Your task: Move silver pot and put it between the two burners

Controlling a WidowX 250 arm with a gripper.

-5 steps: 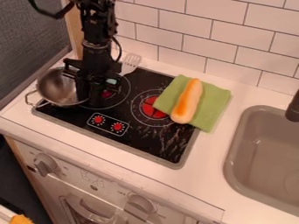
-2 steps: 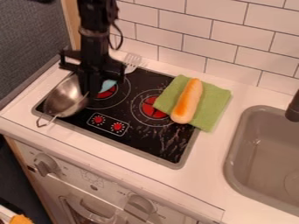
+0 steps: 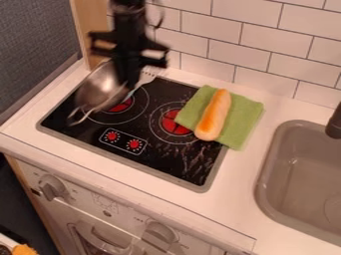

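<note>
Towel (image 3: 248,116) green — stovetop (image 3: 143,167) black, burners (image 3: 174,122) red.

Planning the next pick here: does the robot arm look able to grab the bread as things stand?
Probably not: the claw seems taken up with the tilted silver pot, which would likely need setting down first. Otherwise the way looks free, since the bread lies uncovered on the green cloth.

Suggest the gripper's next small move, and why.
Probably carry the silver pot rightward in view, to the gap between the left burner and the right burner, before lowering it: it hangs tilted from the gripper, overlapping the left burner's outer side, short of that gap.
</note>
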